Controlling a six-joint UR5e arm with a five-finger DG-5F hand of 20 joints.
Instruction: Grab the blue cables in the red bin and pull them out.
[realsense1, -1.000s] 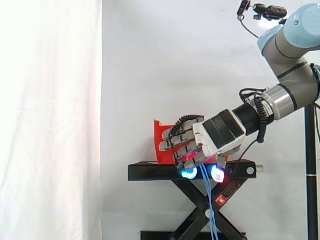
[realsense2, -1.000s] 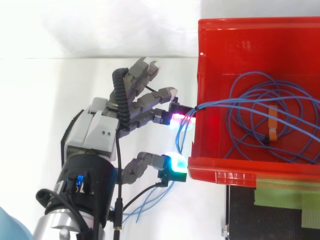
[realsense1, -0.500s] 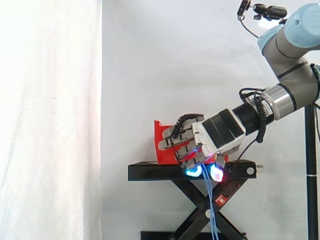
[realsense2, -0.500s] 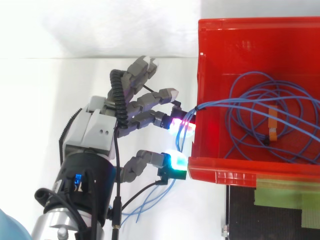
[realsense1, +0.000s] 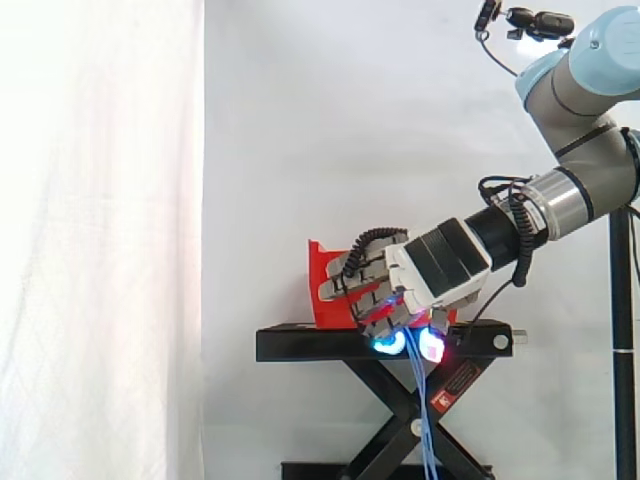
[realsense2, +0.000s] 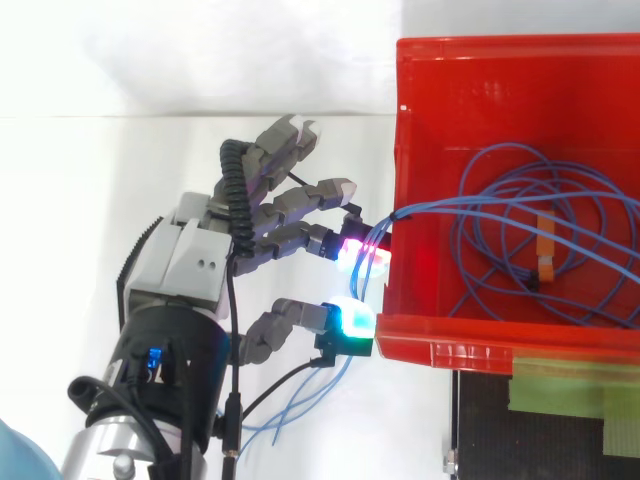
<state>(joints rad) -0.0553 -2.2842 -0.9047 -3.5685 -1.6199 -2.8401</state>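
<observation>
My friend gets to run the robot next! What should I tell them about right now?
Robot hand: just outside the red bin's wall, at the blue cables; grip cannot be told.
Cables: mostly coiled inside the bin on the black stand; some strands drape over the wall and hang down.
Done: those strands are out.
Left: pull out the coil.

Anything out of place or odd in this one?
Only the blue cables stand out. Several strands spill over the wall of the red bin beside the hand and dangle past the black stand, while the rest lies coiled inside. That fits the pulling task, and nothing looks damaged.
</observation>
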